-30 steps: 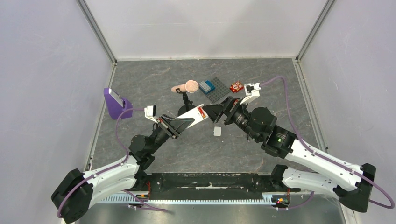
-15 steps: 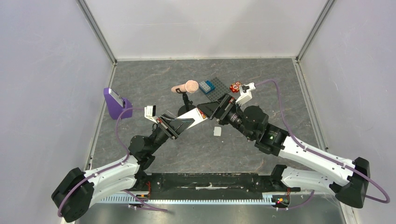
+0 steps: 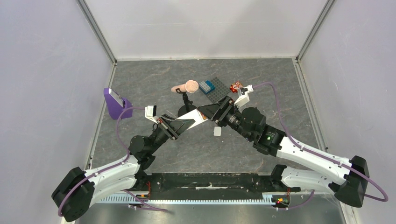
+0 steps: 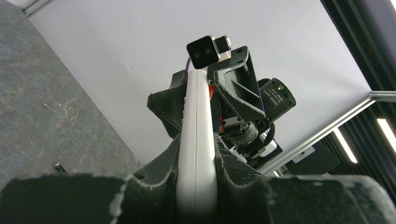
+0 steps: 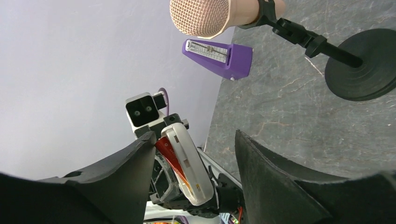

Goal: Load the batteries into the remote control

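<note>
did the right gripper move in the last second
Yes. The right gripper shifted left toward the remote control: its body was right of the small white cover piece, now directly behind it.

Grey marbled tabletop (image 3: 154,84) w/ plain white walls (image 3: 205,28), alu frame posts (image 3: 96,30) at corners.

The top view is bright and evenly lit, with only faint, soft shadows on the grey table (image 3: 154,84). In the left wrist view 2 strip lights (image 4: 386,134) glow at the right edge, perhaps the main source, and the white remote control (image 4: 196,154) blurs and washes out near the lens. Both wrist views leave their own dark fingers (image 5: 275,182) soft-edged and underexposed.
</note>
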Robot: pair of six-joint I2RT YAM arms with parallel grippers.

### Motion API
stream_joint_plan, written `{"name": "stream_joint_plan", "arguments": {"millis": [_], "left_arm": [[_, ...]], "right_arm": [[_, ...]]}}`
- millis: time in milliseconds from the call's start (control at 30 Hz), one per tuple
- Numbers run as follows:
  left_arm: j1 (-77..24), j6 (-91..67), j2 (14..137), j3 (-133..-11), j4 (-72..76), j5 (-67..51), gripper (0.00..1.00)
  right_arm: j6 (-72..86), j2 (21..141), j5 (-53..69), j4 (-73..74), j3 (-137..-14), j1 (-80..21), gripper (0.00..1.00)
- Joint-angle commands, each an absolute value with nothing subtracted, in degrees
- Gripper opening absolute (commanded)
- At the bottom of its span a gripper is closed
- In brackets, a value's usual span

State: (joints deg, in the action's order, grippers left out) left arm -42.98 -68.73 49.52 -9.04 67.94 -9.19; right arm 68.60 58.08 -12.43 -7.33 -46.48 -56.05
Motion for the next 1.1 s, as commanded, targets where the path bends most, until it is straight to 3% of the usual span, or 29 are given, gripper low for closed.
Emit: {"name": "stream_joint_plan", "arguments": {"millis": [0, 467, 1067], "left_arm": [[-43.15, -67.53, 49.54, -10.72, 73.41, -9.02, 0.02], [-43.15, -73.30, 47.08, -12.36, 72.48, -6.10, 0.02], [-43.14, -82.36, 46.15, -14.05, 70.42, -1.62, 0.02]], "right_arm": [[69.47, 58.23, -12.11, -9.95, -45.58, -56.16, 0.61], [68.33, 58.83, -10.42, -12.95, -43.84, -56.18, 0.33], [60.72, 60.34, -14.37, -13.08, -43.08, -56.25, 0.28]]}}
